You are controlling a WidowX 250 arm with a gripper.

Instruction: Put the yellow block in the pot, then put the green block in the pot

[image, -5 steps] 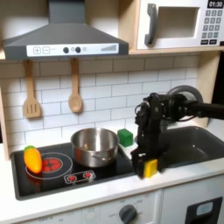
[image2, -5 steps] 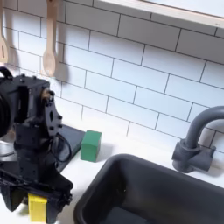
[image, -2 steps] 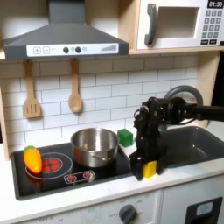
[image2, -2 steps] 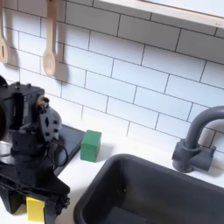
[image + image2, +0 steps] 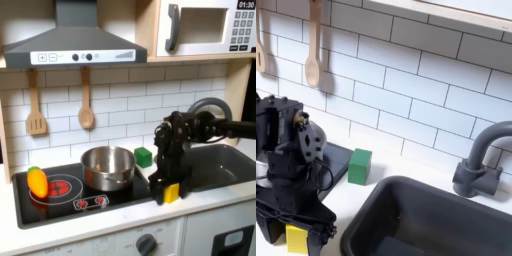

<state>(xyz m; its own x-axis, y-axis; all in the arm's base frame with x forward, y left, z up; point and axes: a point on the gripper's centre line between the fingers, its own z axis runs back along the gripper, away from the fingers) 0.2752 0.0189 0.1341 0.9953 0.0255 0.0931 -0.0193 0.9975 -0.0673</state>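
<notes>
Jaws closed on yellow block (image 5: 172, 191); microwave clock (image 5: 246, 5) reads 01:30.

Black gripper (image 5: 170, 192) pinching yellow block (image 5: 172, 192); same yellow in second exterior view (image 5: 296, 238). Green block (image 5: 144, 156) dark green, brighter green in second exterior view (image 5: 359, 166). Pot (image 5: 107, 168) shiny silver. Toy vegetable (image 5: 37, 181) orange-yellow, green tip. Stovetop (image 5: 70, 195) black, red burner ring. Wall tiles (image 5: 120, 95) white, grey grout lines. Spoons (image 5: 86, 110) pale wood. Sink (image 5: 426, 220) dark grey; faucet (image 5: 481, 160) grey. Hood (image 5: 72, 45) grey.
</notes>
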